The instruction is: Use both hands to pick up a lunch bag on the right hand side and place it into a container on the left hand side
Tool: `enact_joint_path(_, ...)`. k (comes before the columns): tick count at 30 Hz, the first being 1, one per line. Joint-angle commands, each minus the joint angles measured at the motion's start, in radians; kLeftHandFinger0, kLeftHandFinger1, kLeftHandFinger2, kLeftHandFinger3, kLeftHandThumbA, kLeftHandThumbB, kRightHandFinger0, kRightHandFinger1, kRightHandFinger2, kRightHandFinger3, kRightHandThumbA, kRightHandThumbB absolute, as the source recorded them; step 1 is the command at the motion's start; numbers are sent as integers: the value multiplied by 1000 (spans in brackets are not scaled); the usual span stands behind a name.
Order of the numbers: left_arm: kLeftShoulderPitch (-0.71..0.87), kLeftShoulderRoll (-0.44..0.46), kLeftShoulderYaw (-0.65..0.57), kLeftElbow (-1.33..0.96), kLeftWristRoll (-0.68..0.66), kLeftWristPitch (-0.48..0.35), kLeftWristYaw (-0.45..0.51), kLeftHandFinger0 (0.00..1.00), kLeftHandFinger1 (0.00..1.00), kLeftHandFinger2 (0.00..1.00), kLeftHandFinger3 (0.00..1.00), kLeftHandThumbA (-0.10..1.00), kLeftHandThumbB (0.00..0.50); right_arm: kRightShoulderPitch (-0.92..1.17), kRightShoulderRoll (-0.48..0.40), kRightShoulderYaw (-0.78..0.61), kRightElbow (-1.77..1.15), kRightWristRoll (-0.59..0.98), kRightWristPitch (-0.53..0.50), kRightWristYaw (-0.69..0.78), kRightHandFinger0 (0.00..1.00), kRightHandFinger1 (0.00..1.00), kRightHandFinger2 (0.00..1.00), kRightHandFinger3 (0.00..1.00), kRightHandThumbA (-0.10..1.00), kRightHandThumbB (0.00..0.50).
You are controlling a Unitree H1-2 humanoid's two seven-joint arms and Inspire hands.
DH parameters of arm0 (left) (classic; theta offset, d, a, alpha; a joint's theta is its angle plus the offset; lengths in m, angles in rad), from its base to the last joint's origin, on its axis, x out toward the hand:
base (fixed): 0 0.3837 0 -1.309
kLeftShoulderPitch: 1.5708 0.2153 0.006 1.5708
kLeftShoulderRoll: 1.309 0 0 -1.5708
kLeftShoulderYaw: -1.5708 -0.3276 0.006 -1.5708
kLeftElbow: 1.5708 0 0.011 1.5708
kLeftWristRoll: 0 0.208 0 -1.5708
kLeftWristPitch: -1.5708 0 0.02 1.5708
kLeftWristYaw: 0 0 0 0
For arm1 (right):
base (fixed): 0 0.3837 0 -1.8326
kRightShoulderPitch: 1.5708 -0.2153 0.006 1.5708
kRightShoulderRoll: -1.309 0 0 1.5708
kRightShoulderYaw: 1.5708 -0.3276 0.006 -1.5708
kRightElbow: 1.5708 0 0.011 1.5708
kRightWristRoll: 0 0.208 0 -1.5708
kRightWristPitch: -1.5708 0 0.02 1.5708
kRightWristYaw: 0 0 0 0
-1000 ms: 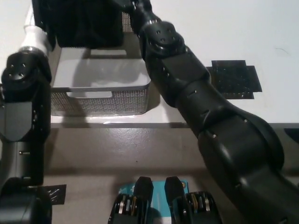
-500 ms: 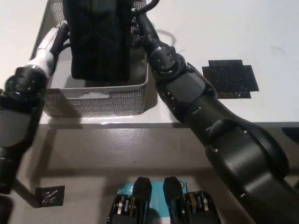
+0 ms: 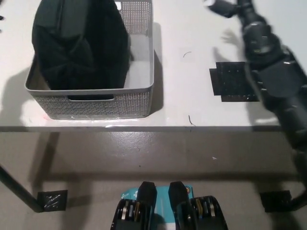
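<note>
**Fingers off, lunch bag in basket**

Fingers of the right hand (image 3: 221, 6) seem spread, gripping nothing, right of the grey basket (image 3: 96, 103). Inside it sits the black lunch bag (image 3: 79, 45), apparently soft and light; grip both sides. Left hand barely seen.

The black right arm (image 3: 273, 72) enters from the lower right edge of the head view and stretches diagonally up toward the top of the picture, its thick segmented forearm narrowing into a slimmer wrist near the upper right. The right hand (image 3: 221, 7) sits at the very top edge, partly cut off by the frame and blurred; it holds nothing, and dark fingers (image 3: 213, 5) seem to point toward picture left, though whether they are spread or curled cannot be made out. The hand is raised clear of the surface beneath, casting a faint shadow below it. The white left hand barely appears at the top left corner of this view
</note>
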Motion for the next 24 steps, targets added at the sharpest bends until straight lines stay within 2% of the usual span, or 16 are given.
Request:
enact_joint_path(1, -60, 106, 65, -153, 28, 13, -48, 491, 610, 712, 776, 1000, 146, 7, -77, -40, -254, -29, 78, 65, 701, 848, 1000, 1000, 480, 43)
enact_joint_path(4, -54, 109, 57, -182, 39, 7, -68, 466, 613, 736, 782, 1000, 159, 41, -95, -58, -331, -18, 114, 79, 742, 870, 1000, 1000, 508, 48)
enact_joint_path(8, -39, 112, 70, -199, 34, -14, -84, 441, 591, 726, 764, 1000, 151, 78, -125, -62, -410, -36, 165, 98, 740, 865, 996, 1000, 632, 61)
enact_joint_path(10, -24, 111, 93, -224, 19, 3, -90, 460, 594, 727, 781, 1000, 174, 100, -132, -76, -443, -21, 179, 116, 789, 906, 1000, 1000, 661, 62)
enact_joint_path(11, -18, 106, 109, -232, 6, 9, -93, 485, 616, 745, 809, 1000, 193, 107, -133, -81, -453, -15, 180, 122, 801, 923, 1000, 1000, 697, 63)
enact_joint_path(13, 18, 95, 173, -284, -43, -1, -89, 621, 734, 858, 953, 1000, 170, 137, -134, -100, -508, -1, 189, 132, 828, 987, 1000, 1000, 793, 75)
enact_joint_path(14, 26, 94, 183, -295, -49, -5, -90, 621, 734, 858, 953, 1000, 170, 143, -133, -104, -519, 0, 189, 134, 828, 987, 1000, 1000, 793, 75)
enact_joint_path(15, 70, 73, 247, -377, -105, 6, -92, 822, 927, 1000, 1000, 1000, 207, 185, -128, -133, -603, 22, 183, 136, 832, 981, 1000, 1000, 922, 123)
enact_joint_path(16, 99, 59, 283, -438, -136, 8, -92, 970, 1000, 1000, 1000, 1000, 210, 211, -119, -155, -660, 44, 181, 137, 905, 1000, 1000, 1000, 980, 134)
enact_joint_path(17, 129, 41, 319, -502, -166, 7, -85, 1000, 1000, 1000, 1000, 1000, 221, 237, -109, -173, -720, 65, 170, 136, 964, 1000, 1000, 1000, 1000, 145)
enact_joint_path(18, 198, -21, 397, -665, -234, 19, -46, 1000, 1000, 1000, 1000, 1000, 225, 304, -91, -198, -880, 87, 146, 126, 1000, 1000, 1000, 1000, 1000, 163)
enact_joint_path(20, 238, -85, 446, -778, -275, 34, -7, 1000, 1000, 1000, 1000, 1000, 248, 358, -74, -210, -1008, 104, 158, 126, 1000, 1000, 1000, 1000, 1000, 215)
enact_joint_path(21, 259, -116, 461, -837, -298, 34, 11, 1000, 1000, 1000, 1000, 1000, 242, 389, -67, -214, -1084, 112, 178, 123, 1000, 1000, 1000, 1000, 1000, 224)
enact_joint_path(22, 284, -148, 479, -899, -319, 37, 24, 1000, 1000, 1000, 1000, 1000, 247, 422, -57, -217, -1161, 119, 200, 122, 1000, 1000, 1000, 1000, 1000, 226)
enact_joint_path(23, 312, -189, 485, -978, -344, 42, 45, 1000, 1000, 1000, 1000, 1000, 282, 471, -46, -218, -1268, 137, 204, 119, 1000, 1000, 1000, 1000, 1000, 181)
enact_joint_path(24, 332, -216, 488, -1032, -356, 48, 58, 1000, 1000, 1000, 1000, 1000, 293, 504, -39, -217, -1338, 144, 206, 116, 1000, 1000, 1000, 1000, 1000, 176)
